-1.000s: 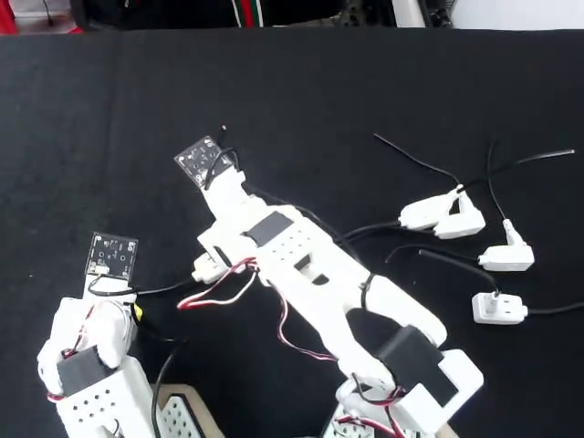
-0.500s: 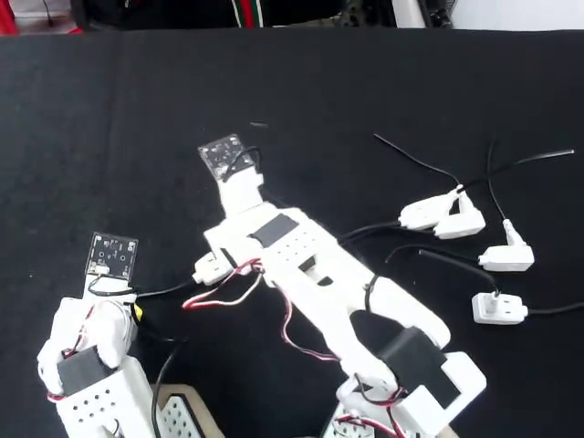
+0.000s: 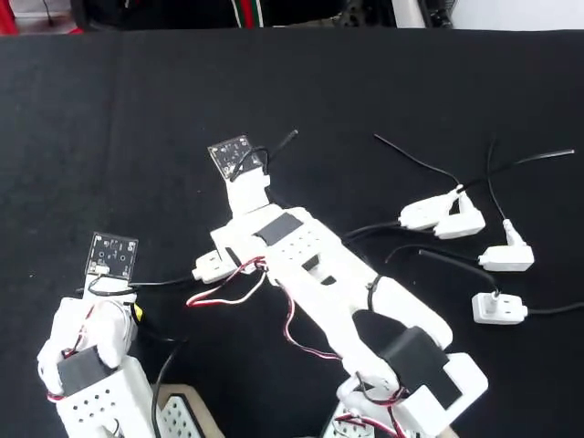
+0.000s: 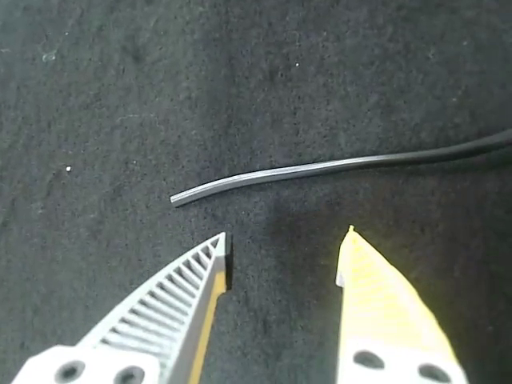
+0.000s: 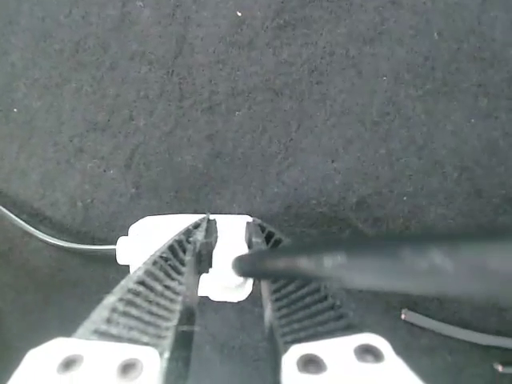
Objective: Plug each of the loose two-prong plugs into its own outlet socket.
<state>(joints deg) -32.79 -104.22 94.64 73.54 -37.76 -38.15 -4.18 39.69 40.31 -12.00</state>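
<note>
Rightward swings my right arm since a second ago, right gripper (image 5: 230,226) pinching a white plug (image 5: 156,234) mid-table. Left gripper (image 4: 286,234) hangs spread above a loose wire (image 4: 320,168). Plugging-in step, I'd say; next, open the right gripper and let go.

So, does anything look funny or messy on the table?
A bit. The right gripper is shut on a white plug, and a black cord pokes out stiffly beside it instead of lying flat. Farther off on the black table, two white plug pieces lie bunched together, touching.
</note>
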